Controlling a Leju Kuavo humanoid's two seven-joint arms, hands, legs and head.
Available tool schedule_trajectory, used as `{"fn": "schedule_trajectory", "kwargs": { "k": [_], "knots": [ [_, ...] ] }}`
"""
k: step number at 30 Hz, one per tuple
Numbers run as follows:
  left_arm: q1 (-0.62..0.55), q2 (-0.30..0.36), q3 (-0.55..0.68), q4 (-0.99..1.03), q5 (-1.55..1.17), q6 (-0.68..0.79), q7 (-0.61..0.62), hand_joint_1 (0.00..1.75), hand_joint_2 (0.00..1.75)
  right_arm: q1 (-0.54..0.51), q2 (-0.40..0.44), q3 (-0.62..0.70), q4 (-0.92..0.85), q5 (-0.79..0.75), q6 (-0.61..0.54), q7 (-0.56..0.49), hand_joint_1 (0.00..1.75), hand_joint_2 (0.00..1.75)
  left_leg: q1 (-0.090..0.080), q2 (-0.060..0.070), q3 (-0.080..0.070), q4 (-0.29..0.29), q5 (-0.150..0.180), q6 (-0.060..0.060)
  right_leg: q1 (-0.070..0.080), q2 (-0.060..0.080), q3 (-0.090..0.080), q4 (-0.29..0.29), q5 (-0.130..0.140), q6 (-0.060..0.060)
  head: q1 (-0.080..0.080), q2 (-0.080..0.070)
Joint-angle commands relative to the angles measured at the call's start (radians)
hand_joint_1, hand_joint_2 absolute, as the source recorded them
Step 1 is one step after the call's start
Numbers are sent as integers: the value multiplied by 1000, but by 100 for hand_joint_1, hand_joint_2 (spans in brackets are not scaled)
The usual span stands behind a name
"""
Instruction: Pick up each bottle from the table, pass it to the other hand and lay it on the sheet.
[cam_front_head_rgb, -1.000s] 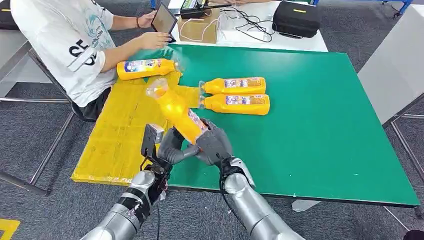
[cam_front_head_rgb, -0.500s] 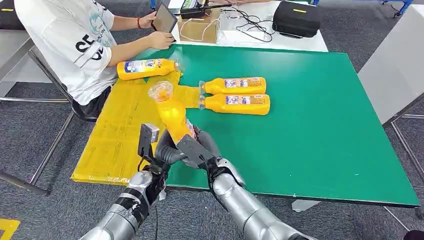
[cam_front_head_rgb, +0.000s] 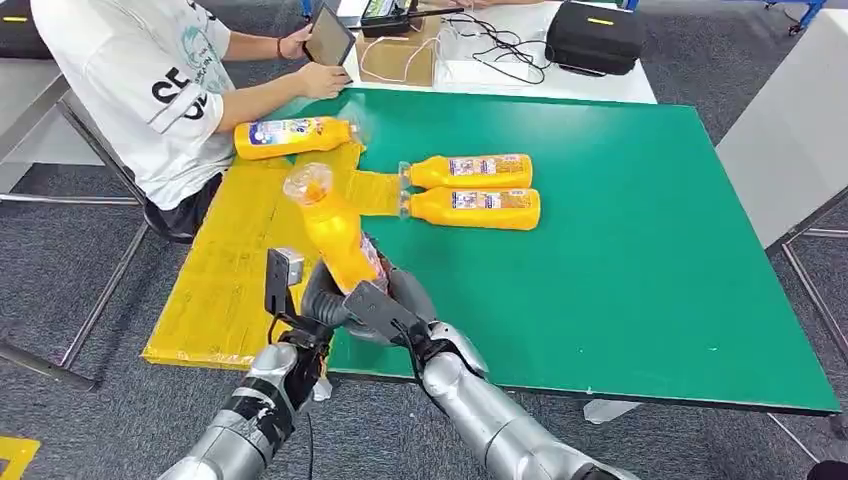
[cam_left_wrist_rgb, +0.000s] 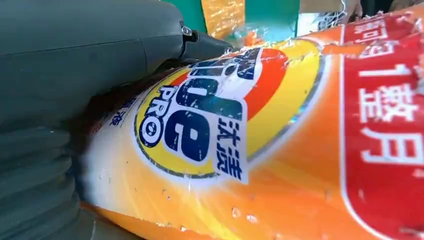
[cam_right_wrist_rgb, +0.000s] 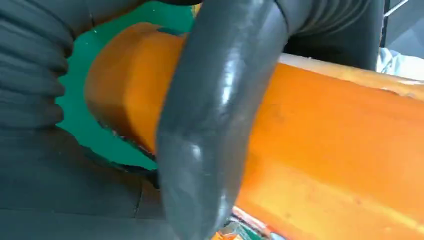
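Head view: both the left hand (cam_front_head_rgb: 322, 300) and right hand (cam_front_head_rgb: 385, 305) wrap fingers around one tilted bottle (cam_front_head_rgb: 335, 228).

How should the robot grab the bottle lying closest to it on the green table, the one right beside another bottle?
Probably around the middle of the nearer lying bottle, from above. It lies flat, cap toward the yellow sheet, so its long rounded sides face up. Its twin lies close behind, so fingers likely fit best over the top and the near side.
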Motion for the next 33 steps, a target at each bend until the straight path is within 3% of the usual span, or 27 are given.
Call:
{"fn": "schedule_trajectory", "kwargs": {
  "k": [1, 11, 12, 13, 15, 19, 23, 24, 26, 27, 33],
  "knots": [
    [-49, 2, -2, 6, 2, 25, -19, 175, 175, -14, -13, 18, 53, -4, -14, -6, 0, 175, 1, -1, 2, 0, -1, -1, 1, -2, 3, 0, -1, -1, 1, 0],
    [-52, 23, 42, -2, -2, 86, -47, 175, 175, -8, -41, -18, 10, -13, -43, -18, 0, 175, 1, -1, 2, 0, -1, -1, 1, -2, 2, 0, -1, -1, 0, 0],
    [-70, 53, 82, 14, -58, 176, -84, 175, 175, 7, -69, -55, -52, -7, -62, -25, 0, 175, 2, -2, 4, 1, -2, -2, 2, -3, 5, 0, -3, -2, 0, 0],
    [-141, 168, 76, 145, -450, 622, -189, 175, 175, 40, -111, -133, -171, -8, -59, -55, 0, 175, 2, -1, 3, 1, -2, -1, 2, -2, 4, 0, -2, -2, 0, 0],
    [-153, 182, 96, 178, -465, 609, -189, 175, 175, 40, -114, -143, -178, -9, -51, -61, 0, 175, 2, -1, 4, 1, -2, -2, 2, -2, 5, -1, -2, -2, 0, 0],
    [-206, 218, 85, 312, -623, 754, -176, 175, 175, 51, -127, -156, -213, -20, -57, -74, 0, 175, 2, -1, 5, 1, -2, -2, 2, -2, 6, 0, -3, -2, 1, 0],
    [-251, 263, 48, 396, -770, 764, -61, 175, 175, 70, -152, -153, -264, -22, -54, -61, 0, 175, 2, 0, 3, 0, -1, -2, 2, -1, 4, 0, -2, -2, 1, 0],
    [-271, 287, -2, 433, -873, 756, 25, 175, 175, 74, -159, -153, -277, -21, -52, -56, 0, 175, 3, -2, 4, 1, -2, -2, 3, -3, 6, 1, -3, -2, 1, 0],
    [-287, 314, -48, 459, -949, 707, 90, 175, 175, 76, -165, -154, -288, -21, -44, -53, 0, 175, 2, -1, 3, 1, -1, -2, 2, -2, 4, 0, -2, -2, 0, 0],
    [-300, 345, -130, 489, -1062, 617, 152, 175, 175, 75, -166, -154, -294, -21, -32, -50, 0, 175, 3, 0, 4, 2, -2, -2, 3, -1, 5, 1, -3, -2, 1, 0],
    [-297, 355, -143, 492, -1084, 604, 153, 175, 175, 72, -164, -153, -292, -20, -27, -49, 0, 175, 3, 0, 4, 2, -3, -2, 3, -1, 4, 1, -3, -2, 0, 0]
  ]
}}
